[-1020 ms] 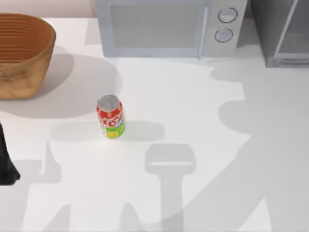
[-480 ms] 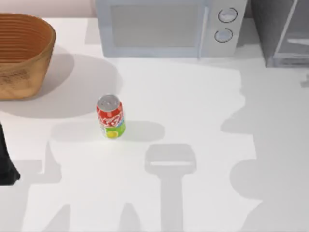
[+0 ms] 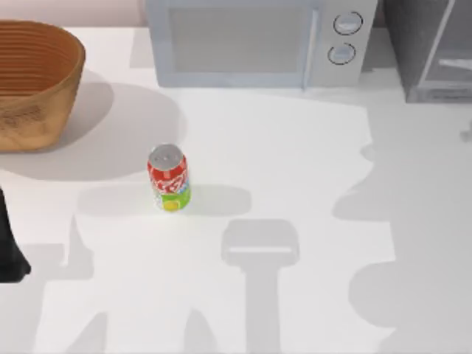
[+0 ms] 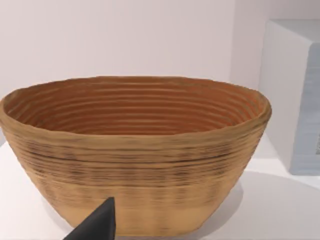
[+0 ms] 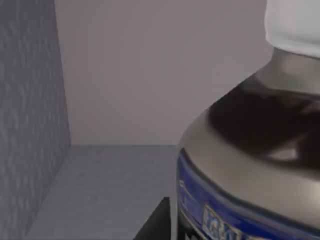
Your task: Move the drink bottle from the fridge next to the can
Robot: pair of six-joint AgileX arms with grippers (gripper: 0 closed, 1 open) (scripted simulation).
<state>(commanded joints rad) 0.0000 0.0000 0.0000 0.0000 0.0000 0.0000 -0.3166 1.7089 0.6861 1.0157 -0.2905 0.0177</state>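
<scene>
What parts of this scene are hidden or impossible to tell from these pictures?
- Drink bottle: the right wrist view's edges cut off its base and cap top.
- Right gripper: one dark fingertip beside the bottle; grip undecidable.
- Fridge: cropped by the top view's edge, its inside unseen there.
- Left gripper: one fingertip before the basket.

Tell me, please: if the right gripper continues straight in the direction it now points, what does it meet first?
Most likely the drink bottle, which stands close ahead inside the fridge. Its back wall lies farther behind, though depth is hard to judge.

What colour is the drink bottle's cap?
White; the drink bottle shows its cap best in the right wrist view.
</scene>
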